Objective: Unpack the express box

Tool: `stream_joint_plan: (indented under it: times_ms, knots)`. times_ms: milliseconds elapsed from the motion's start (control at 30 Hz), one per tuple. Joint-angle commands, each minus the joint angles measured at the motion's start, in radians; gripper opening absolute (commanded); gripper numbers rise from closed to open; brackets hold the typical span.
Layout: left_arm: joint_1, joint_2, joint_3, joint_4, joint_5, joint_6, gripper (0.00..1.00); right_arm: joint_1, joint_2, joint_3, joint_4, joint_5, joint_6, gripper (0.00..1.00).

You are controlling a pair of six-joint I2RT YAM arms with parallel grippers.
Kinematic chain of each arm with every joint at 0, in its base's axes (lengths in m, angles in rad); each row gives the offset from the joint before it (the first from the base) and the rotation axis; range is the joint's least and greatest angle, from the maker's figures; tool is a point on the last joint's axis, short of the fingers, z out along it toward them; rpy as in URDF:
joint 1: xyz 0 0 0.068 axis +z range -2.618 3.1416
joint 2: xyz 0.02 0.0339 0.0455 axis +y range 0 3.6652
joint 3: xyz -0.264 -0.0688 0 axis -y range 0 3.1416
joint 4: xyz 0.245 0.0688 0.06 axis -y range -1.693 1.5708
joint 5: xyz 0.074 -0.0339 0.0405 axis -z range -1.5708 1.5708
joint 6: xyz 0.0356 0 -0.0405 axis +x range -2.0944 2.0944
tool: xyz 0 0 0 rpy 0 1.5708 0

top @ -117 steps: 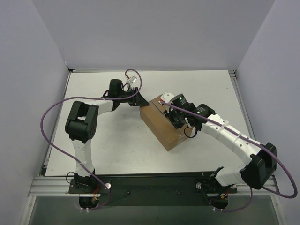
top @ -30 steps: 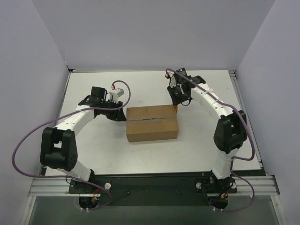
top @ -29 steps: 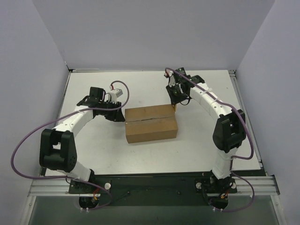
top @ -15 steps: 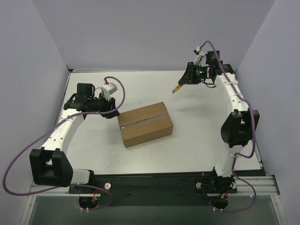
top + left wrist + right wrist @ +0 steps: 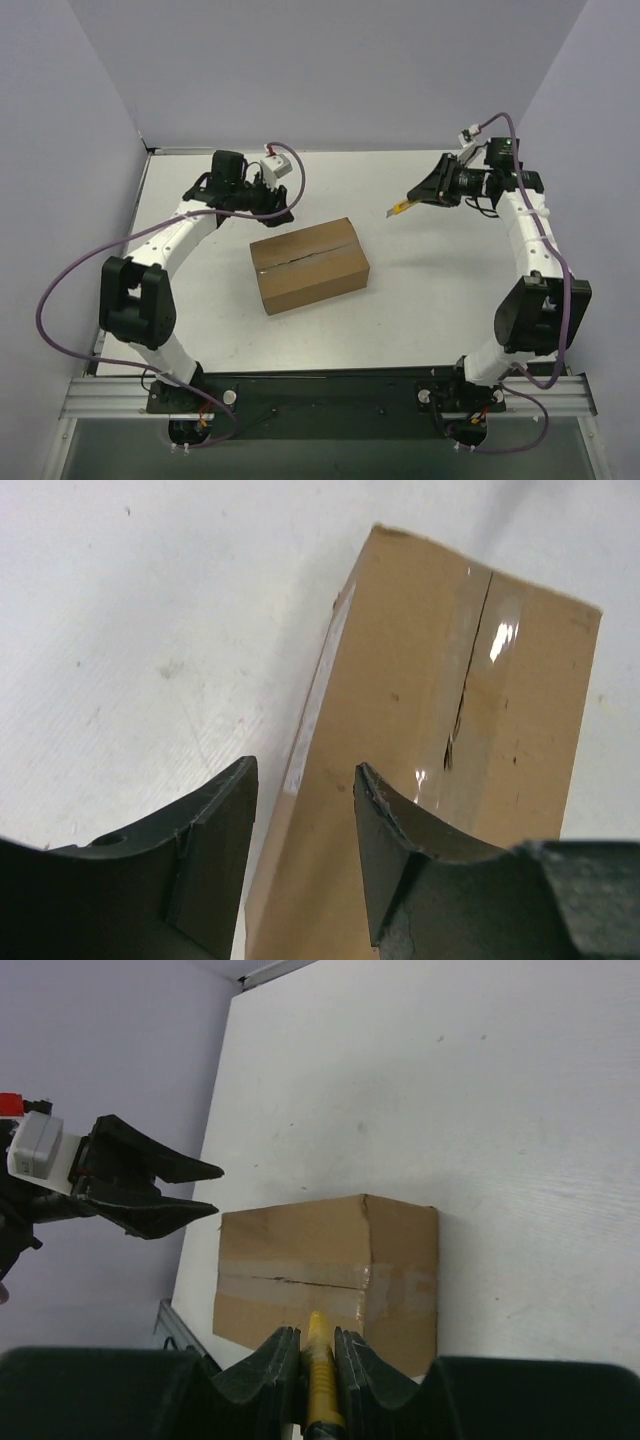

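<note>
Taped box (image 5: 308,264) at surface (image 5: 200,300) centre. At 10 o'clock, left end effector (image 5: 305,770) apart; at 2 o'clock, right end effector (image 5: 317,1336) clamps knife (image 5: 398,209).

Counter (image 5: 300,340): white, matte.
Walls (image 5: 330,70): pale lavender panels at the counter's far, left and right sides.
Light: even.

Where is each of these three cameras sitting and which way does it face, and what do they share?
Top external: above and behind the arms, looking down on the table; both arms show whole.
Left wrist: on the left arm, looking down between the open left fingers at the express box.
Right wrist: on the right arm, looking along the yellow knife in the right fingers, toward the box and the left fingers.
All three see the box.
</note>
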Motion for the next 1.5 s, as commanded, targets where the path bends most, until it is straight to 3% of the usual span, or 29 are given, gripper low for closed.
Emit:
stream_joint_plan:
  times_ms: [0, 133, 233, 300, 367, 400, 633, 767, 867, 900, 1000, 1167, 1267, 1367, 1400, 1467]
  knots:
    - [-0.012, 0.119, 0.088, 0.235, 0.193, -0.174, 0.54, -0.034, -0.207, -0.088, -0.056, 0.182, -0.054, 0.00]
    - [-0.041, 0.234, 0.141, 0.395, 0.286, -0.386, 0.55, -0.054, -0.264, -0.137, -0.106, 0.262, -0.149, 0.00]
    - [-0.049, 0.328, 0.196, 0.384, 0.368, -0.446, 0.55, -0.077, -0.270, -0.140, -0.112, 0.269, -0.183, 0.00]
    - [-0.052, 0.401, 0.285, 0.255, 0.393, -0.451, 0.55, -0.099, -0.254, -0.137, -0.112, 0.233, -0.198, 0.00]
    - [-0.072, 0.435, 0.388, 0.091, 0.338, -0.306, 0.56, -0.117, -0.234, -0.134, -0.107, 0.203, -0.212, 0.00]
    - [-0.096, 0.441, 0.413, -0.052, 0.327, -0.156, 0.56, -0.120, -0.206, -0.128, -0.104, 0.160, -0.213, 0.00]
    - [-0.118, 0.515, 0.499, -0.295, 0.425, -0.017, 0.54, -0.143, -0.141, -0.206, 0.026, 0.097, -0.227, 0.00]
    - [-0.168, 0.510, 0.552, -0.444, 0.501, 0.107, 0.51, -0.142, -0.155, -0.298, 0.146, 0.085, -0.143, 0.00]
    - [-0.227, 0.556, 0.646, -0.703, 0.473, 0.345, 0.48, -0.123, -0.189, -0.407, 0.284, 0.092, -0.054, 0.00]
    - [-0.245, 0.573, 0.678, -0.883, 0.447, 0.511, 0.47, -0.117, -0.192, -0.428, 0.316, 0.094, -0.036, 0.00]
    - [-0.279, 0.615, 0.760, -1.068, 0.381, 0.667, 0.43, -0.094, -0.191, -0.469, 0.371, 0.094, -0.003, 0.00]
    - [-0.281, 0.566, 0.793, -1.016, 0.304, 0.646, 0.43, -0.086, -0.204, -0.505, 0.416, 0.077, 0.023, 0.00]
    - [-0.267, 0.508, 0.777, -0.853, 0.240, 0.492, 0.43, -0.090, -0.206, -0.505, 0.425, 0.077, 0.018, 0.00]
    - [-0.250, 0.405, 0.656, -0.460, 0.070, 0.257, 0.48, -0.099, -0.204, -0.490, 0.425, 0.103, 0.008, 0.00]
    - [-0.250, 0.383, 0.604, -0.400, -0.079, 0.152, 0.50, -0.100, -0.204, -0.487, 0.427, 0.115, 0.000, 0.00]
    - [-0.225, 0.362, 0.586, -0.331, -0.122, 0.086, 0.55, -0.097, -0.209, -0.485, 0.425, 0.202, -0.014, 0.00]
